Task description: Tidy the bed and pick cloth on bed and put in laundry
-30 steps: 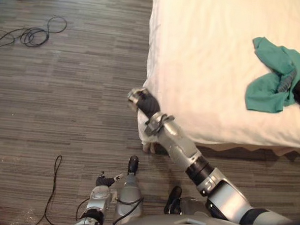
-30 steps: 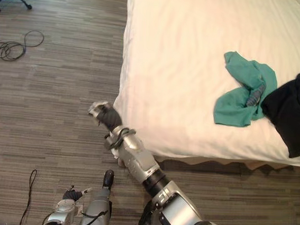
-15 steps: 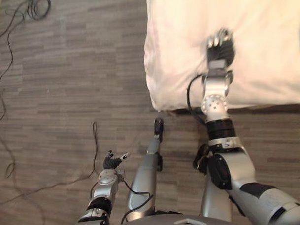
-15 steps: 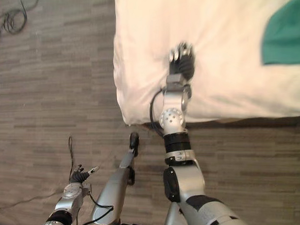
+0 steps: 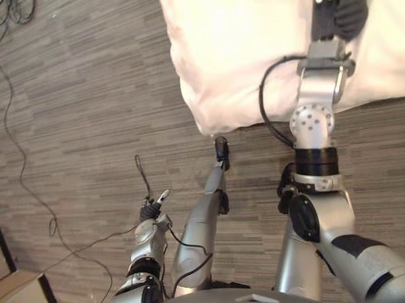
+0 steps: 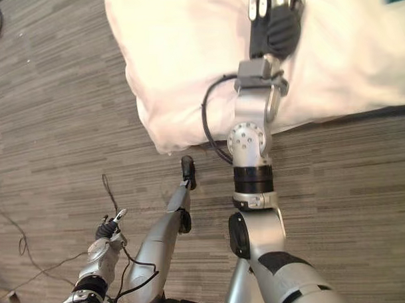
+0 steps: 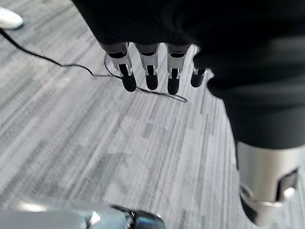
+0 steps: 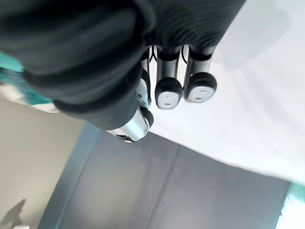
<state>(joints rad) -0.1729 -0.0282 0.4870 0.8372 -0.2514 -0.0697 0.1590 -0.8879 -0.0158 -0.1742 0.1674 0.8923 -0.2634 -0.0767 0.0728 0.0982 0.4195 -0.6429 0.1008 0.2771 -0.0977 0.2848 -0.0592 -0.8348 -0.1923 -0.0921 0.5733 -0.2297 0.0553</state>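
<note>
— Well, where is the teal cloth (image 8: 7, 62) lying?
— On the bed (image 5: 232, 53), apart from the fingers of the right hand (image 6: 272, 31); they are curling, gripping nothing. Fingers of the left hand (image 7: 151, 71) are hanging straight, empty, over the floor (image 7: 95, 143).

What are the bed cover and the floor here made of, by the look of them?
Bed cover: soft woven fabric, probably cotton, matt cream-white; it wrinkles and sags softly over the corner.
Floor: hard grey-brown strips, likely wood-look laminate or vinyl, slight sheen; streaky grain lines run along narrow boards.
</note>
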